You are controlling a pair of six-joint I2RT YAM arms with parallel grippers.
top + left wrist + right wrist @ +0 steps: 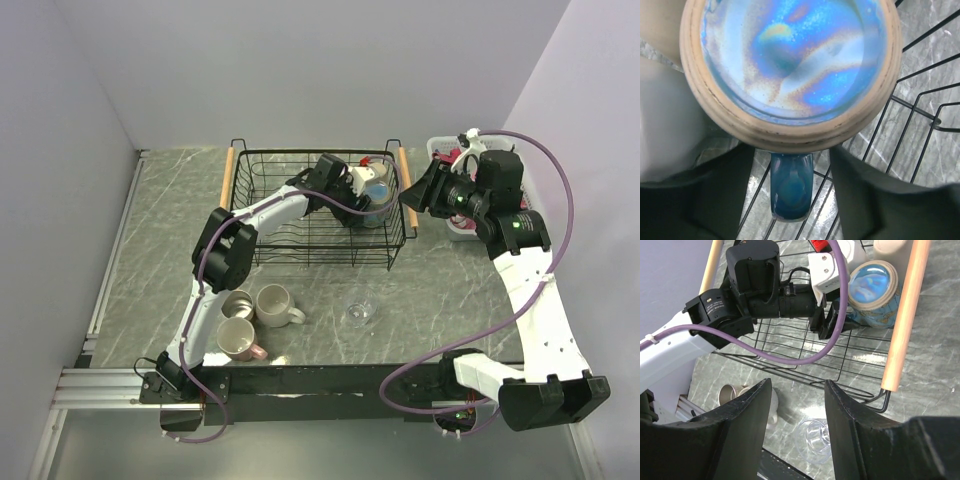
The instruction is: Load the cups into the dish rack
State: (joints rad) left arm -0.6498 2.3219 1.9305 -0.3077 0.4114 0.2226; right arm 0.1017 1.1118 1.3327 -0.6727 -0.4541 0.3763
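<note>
The blue mug (pixel 872 287) stood base-up in the far right corner of the rack (pixel 320 255), the left gripper (pixel 790 165) released, its jaws apart on either side of the mug's handle. The right gripper (pixel 796 390) hung spread and empty just right of the rack. A steel cup (pixel 237 303), white mug (pixel 272 303), pink mug (pixel 238 340) and glass (pixel 360 312) stood on the surface (pixel 450 290) near the rack.

I count one dish rack (pixel 290 240) holding two visible cups — blue mug (pixel 377 192), pale cup (pixel 890 247) — and four on the table (pixel 450 290): steel cup (pixel 237 303), white mug (pixel 272 303), pink mug (pixel 238 340), clear glass (pixel 361 312).
</note>
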